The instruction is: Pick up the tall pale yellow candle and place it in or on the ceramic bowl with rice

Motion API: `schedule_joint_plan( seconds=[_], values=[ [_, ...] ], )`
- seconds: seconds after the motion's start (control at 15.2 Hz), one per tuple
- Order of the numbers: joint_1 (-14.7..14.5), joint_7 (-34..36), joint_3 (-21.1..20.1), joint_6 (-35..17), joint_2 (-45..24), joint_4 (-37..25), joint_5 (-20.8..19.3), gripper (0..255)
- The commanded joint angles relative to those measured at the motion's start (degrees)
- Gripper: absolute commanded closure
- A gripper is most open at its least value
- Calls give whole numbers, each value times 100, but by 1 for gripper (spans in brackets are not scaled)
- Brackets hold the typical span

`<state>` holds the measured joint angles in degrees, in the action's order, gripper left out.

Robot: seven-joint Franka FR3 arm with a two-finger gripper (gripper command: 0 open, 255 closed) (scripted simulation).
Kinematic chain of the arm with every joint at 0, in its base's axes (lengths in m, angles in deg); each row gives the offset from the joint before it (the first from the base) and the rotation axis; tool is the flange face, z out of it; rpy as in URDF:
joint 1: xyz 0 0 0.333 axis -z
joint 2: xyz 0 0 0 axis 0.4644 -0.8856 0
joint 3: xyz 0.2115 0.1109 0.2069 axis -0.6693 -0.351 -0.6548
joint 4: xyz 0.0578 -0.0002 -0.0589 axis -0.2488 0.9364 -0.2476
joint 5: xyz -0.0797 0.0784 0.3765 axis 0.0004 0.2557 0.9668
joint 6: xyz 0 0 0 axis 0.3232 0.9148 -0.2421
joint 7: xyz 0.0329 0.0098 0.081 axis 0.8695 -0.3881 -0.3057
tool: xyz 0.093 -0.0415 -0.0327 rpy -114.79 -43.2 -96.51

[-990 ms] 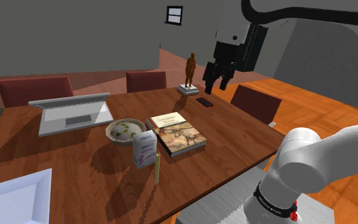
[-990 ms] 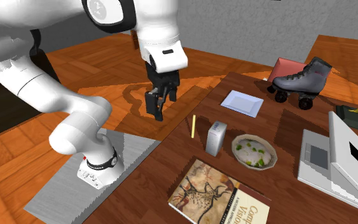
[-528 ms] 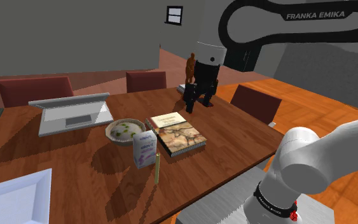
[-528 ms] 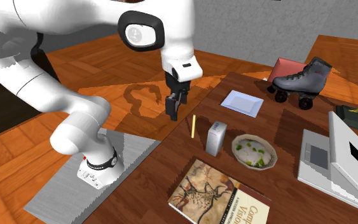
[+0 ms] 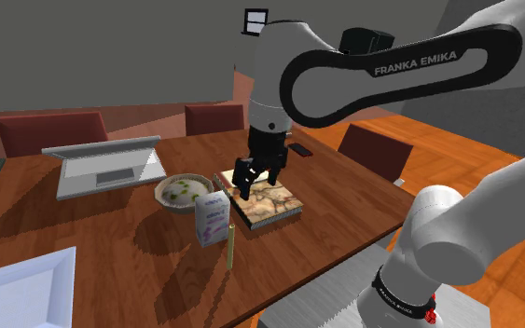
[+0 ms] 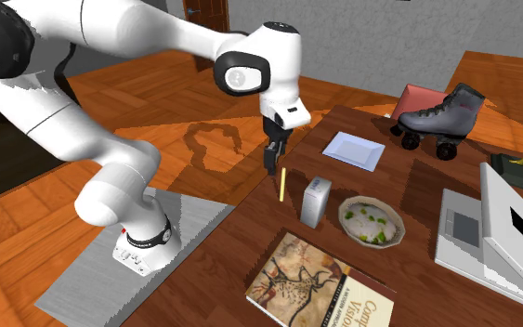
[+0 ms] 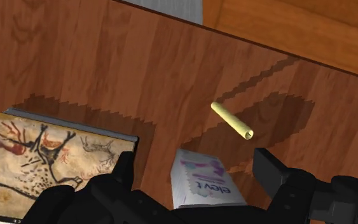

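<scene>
The tall pale yellow candle (image 5: 230,247) stands upright near the table's front edge, beside a small white box (image 5: 211,219). In the second exterior view the candle (image 6: 283,184) rises just below and right of my gripper (image 6: 270,160). The bowl with rice (image 5: 184,191) sits behind the box; it also shows as the bowl (image 6: 371,220) right of the box. My gripper (image 5: 254,179) hovers above the table, open and holding nothing. In the wrist view the gripper (image 7: 195,172) has its fingers apart, with the candle (image 7: 231,119) ahead of them.
A picture book (image 5: 265,200) lies beside the box. A laptop (image 5: 109,166) stands open at the back, a white tray (image 5: 18,289) at the front left. A roller skate (image 6: 440,116) and a phone (image 5: 299,148) rest on the table. Chairs (image 5: 374,151) ring it.
The arm has swung down and toward the shoulder view's left, from high near my side of the table to above the box and candle, nearer the candle. The gripper stays open.
</scene>
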<state>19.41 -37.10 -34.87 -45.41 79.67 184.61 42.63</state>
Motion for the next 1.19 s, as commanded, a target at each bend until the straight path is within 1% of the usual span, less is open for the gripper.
schedule_joint_plan(
  seconds=[0.0,0.33,0.86,1.12],
  values=[
    [-51,147,-195,-343,-277,52,26,0],
    [-131,630,-718,-1075,-1161,-103,-70,0],
    [-111,740,-848,-1776,-1572,199,-156,0],
    [-111,740,-848,-1776,-1572,199,-156,0]
  ],
)
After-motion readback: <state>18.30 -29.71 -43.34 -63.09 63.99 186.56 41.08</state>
